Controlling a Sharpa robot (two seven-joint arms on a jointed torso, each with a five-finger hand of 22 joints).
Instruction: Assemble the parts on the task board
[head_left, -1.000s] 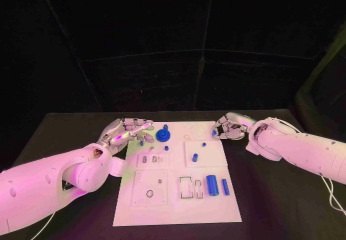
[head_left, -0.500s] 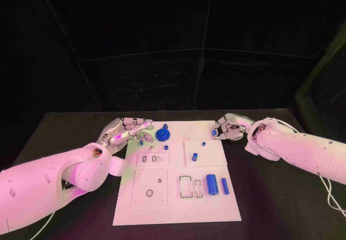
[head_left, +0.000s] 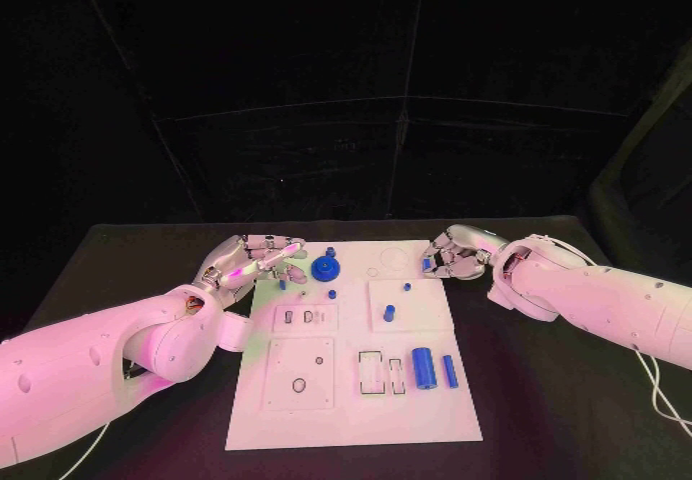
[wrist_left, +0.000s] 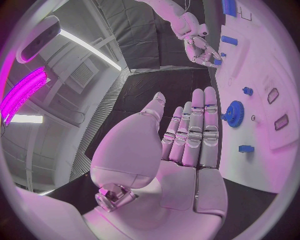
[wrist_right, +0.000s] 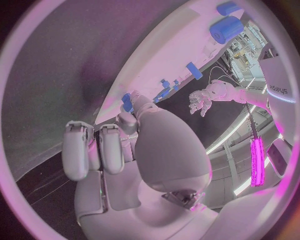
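Observation:
The white task board (head_left: 361, 420) lies mid-table. Its far end carries a blue gear (head_left: 326, 269) and a short blue peg (head_left: 330, 252). Near the front sit a thick blue cylinder (head_left: 424, 368) and a slim blue pin (head_left: 450, 373). My left hand (head_left: 253, 262) hovers at the board's far left corner, fingers straight and side by side, holding nothing; the gear (wrist_left: 234, 113) lies just past its fingertips (wrist_left: 210, 95). My right hand (head_left: 456, 254) is at the board's far right edge, fingers curled, pinching a small blue part (wrist_right: 127, 102) at its tips.
More small blue pieces lie on the board: two (head_left: 389, 316) on the raised right plate, one (head_left: 333, 295) below the gear, one (head_left: 283, 284) by the left edge. Open slots (head_left: 382, 374) sit next to the cylinder. Black table (head_left: 548, 400) surrounds the board.
My right hand has stayed at the board's edge with the blue part in its fingers. The left hand has hardly moved.

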